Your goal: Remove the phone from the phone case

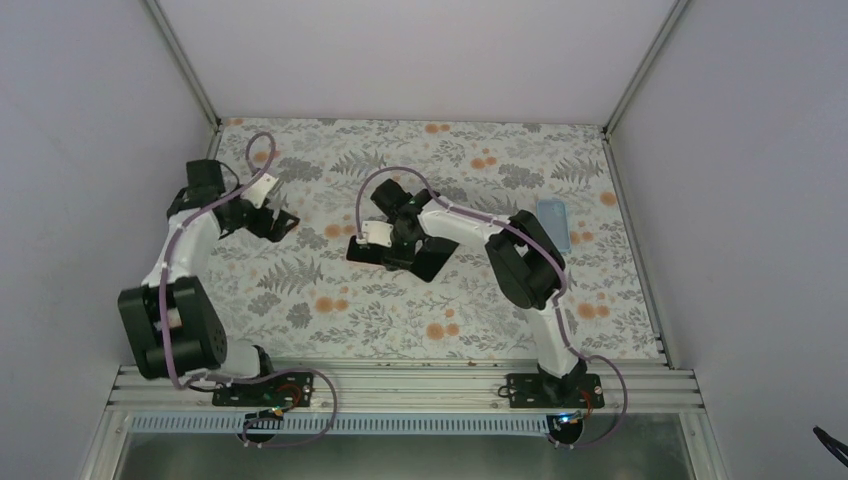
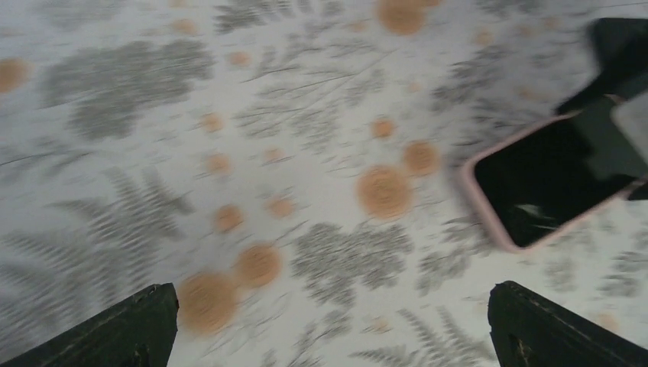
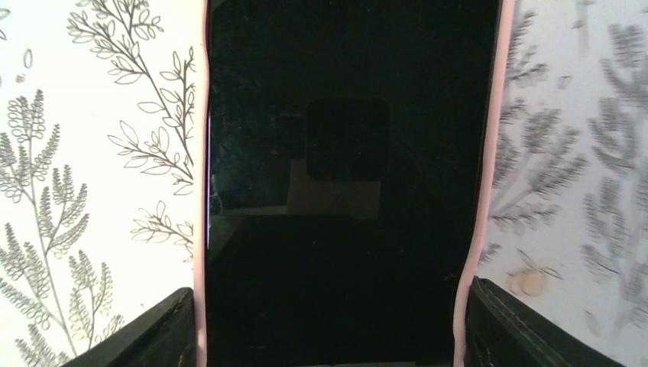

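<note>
The phone (image 3: 344, 153) has a black screen and sits in a pink case (image 3: 200, 229), lying on the flowered table cloth. My right gripper (image 3: 328, 325) is shut on the case, one finger against each long edge, and the right edge bows inward. In the top view the phone (image 1: 432, 258) lies at mid-table under the right gripper (image 1: 395, 240). My left gripper (image 2: 328, 321) is open and empty over bare cloth, to the left of the phone (image 2: 546, 180). In the top view the left gripper (image 1: 275, 222) is at the left, apart from the phone.
A pale blue flat object (image 1: 554, 222) lies near the right edge of the table. White walls stand on three sides. The right arm's elbow (image 1: 525, 262) is between that object and the phone.
</note>
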